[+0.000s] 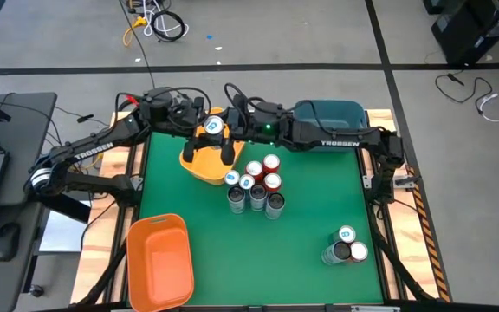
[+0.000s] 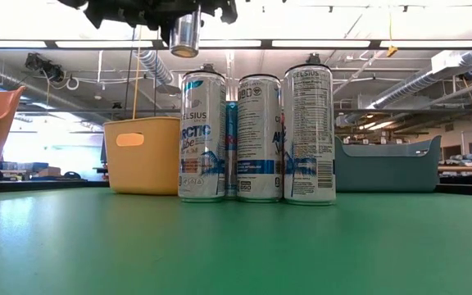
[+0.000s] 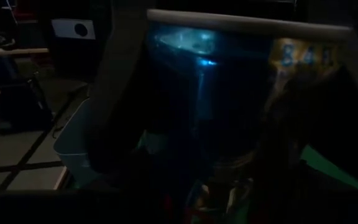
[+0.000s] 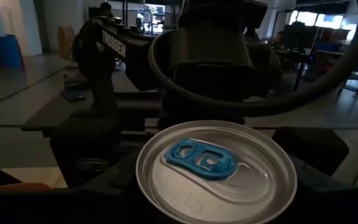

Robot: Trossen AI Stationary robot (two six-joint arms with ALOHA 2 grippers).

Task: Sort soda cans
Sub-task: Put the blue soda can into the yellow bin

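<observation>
high view, largest item first: i note the green table (image 1: pixel 301 234) with the orange bin (image 1: pixel 158 262) at its near left corner, the blue bin (image 1: pixel 329 113) at the far edge and the yellow bin (image 1: pixel 204 161) far left of centre. both arms reach in over the yellow bin and meet there. between them sits one silver can (image 1: pixel 212 126) with a teal tab, raised above that bin; in the low view it hangs upright in the air (image 2: pixel 185 34), clear of the table. the left gripper (image 1: pixel 199 121) is on the can's left side and the right gripper (image 1: pixel 229 130) on its right. the right wrist view looks down on that can's top (image 4: pixel 215 167) with the gripper's dark fingers (image 4: pixel 312 146) flanking it at a middling width; whether they press on the can i cannot tell. the left claw's width is not readable from its dark wrist picture, and i cannot confirm its grip.

a cluster of cans (image 1: pixel 255 185), red and silver, stands at the table's centre, just beside the yellow bin. a second group of three cans (image 1: pixel 346 247) stands near the right edge, well apart from the cluster.
</observation>
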